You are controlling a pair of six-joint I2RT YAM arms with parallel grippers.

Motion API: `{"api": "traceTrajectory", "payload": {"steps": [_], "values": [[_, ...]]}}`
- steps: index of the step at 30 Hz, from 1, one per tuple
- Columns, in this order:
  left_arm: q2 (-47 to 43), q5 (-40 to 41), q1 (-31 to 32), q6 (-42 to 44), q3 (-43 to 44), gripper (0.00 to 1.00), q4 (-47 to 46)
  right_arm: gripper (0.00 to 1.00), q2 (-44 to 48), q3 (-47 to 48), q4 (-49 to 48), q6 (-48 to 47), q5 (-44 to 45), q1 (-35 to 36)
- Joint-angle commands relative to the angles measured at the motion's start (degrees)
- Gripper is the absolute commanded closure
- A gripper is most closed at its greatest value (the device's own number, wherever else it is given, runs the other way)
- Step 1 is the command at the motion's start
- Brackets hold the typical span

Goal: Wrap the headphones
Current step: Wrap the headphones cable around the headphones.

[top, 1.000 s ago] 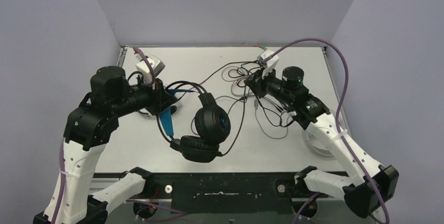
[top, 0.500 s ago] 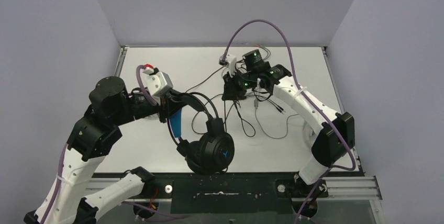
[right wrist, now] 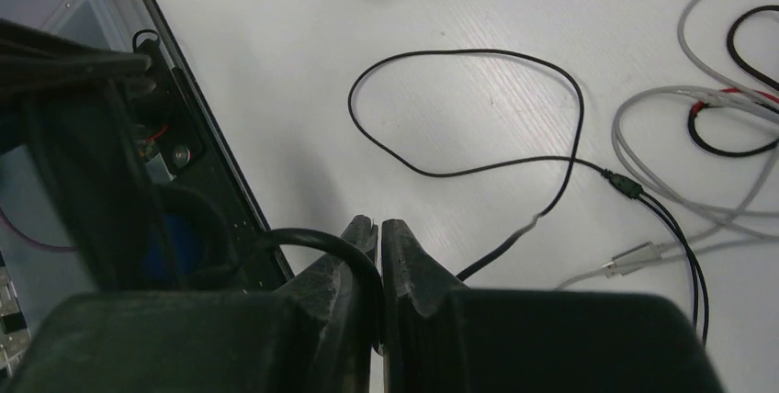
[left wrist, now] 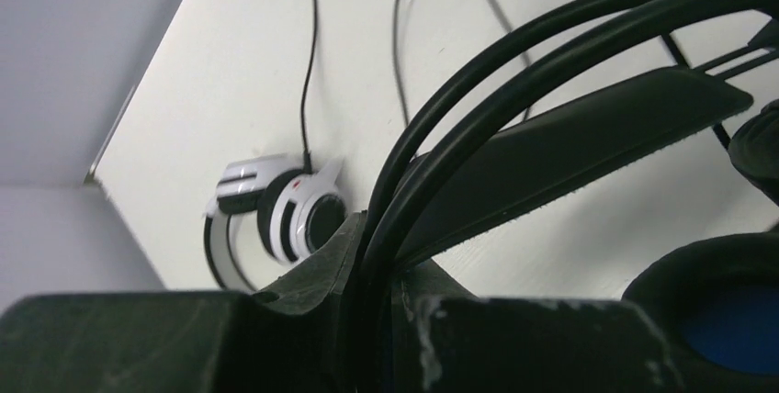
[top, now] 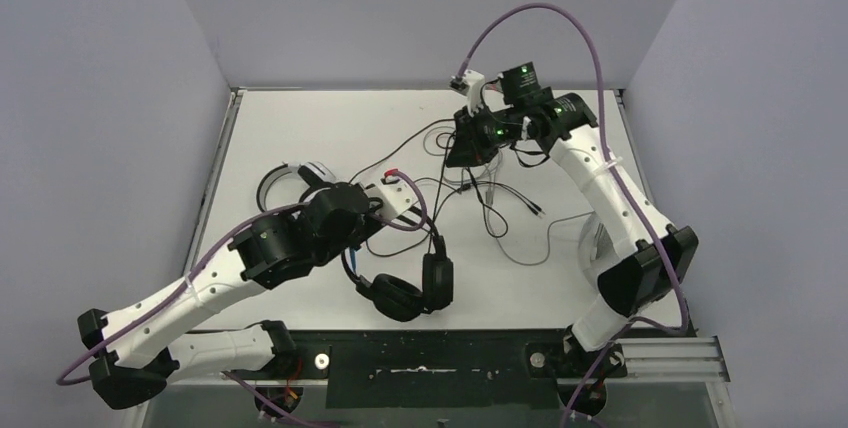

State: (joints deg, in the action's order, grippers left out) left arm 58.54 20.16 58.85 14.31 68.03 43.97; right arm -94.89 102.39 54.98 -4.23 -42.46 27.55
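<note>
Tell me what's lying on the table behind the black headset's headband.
A white headset with a dark cup centre lies on the table beyond the black headset, thin cables nearby. Its lower part is hidden behind the jaws of the left gripper.

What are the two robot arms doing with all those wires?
They're tidying up headphones. The left gripper is clamped on the headband of the black headphones, near the front of the table. The right gripper pinches a black cable above the back of the table. A white headset lies beside the left arm, and loose cables are spread across the middle, not wrapped yet.
</note>
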Motion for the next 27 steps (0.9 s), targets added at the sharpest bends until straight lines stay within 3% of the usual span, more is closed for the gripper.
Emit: {"api": "traceTrajectory", "payload": {"steps": [1, 6, 10, 14, 19, 25, 27], "values": [[-1.1, 17.3, 0.5, -7.2, -3.0, 1.0, -2.9, 1.0, 8.7, 0.1, -0.4, 4.2, -1.0, -1.1], [3.3, 28.4, -0.6, -18.2, -2.3, 1.0, -0.7, 1.0, 11.0, 1.4, -1.2, 9.4, -8.2, 0.5], [9.0, 30.6, -6.9, -30.2, 3.0, 1.0, 7.5, 1.0, 12.3, 1.4, -1.0, 12.2, -8.7, 5.3], [13.0, 30.4, -11.7, -36.7, 7.4, 1.0, 11.2, 1.0, 13.0, 0.0, -2.4, 14.5, -5.9, 10.9], [15.8, 25.4, -17.0, -42.0, 13.7, 1.0, 11.4, 1.0, 15.0, -7.2, -11.6, 21.6, -3.4, 15.0], [15.0, 18.4, -22.3, -42.2, 18.4, 1.0, 4.9, 1.0, 20.5, -19.5, -28.4, 29.6, 6.7, 18.9], [14.9, 18.6, -23.3, -41.8, 20.8, 1.0, 4.0, 0.96, 22.4, -22.8, -32.4, 30.7, 8.0, 20.6]]}}
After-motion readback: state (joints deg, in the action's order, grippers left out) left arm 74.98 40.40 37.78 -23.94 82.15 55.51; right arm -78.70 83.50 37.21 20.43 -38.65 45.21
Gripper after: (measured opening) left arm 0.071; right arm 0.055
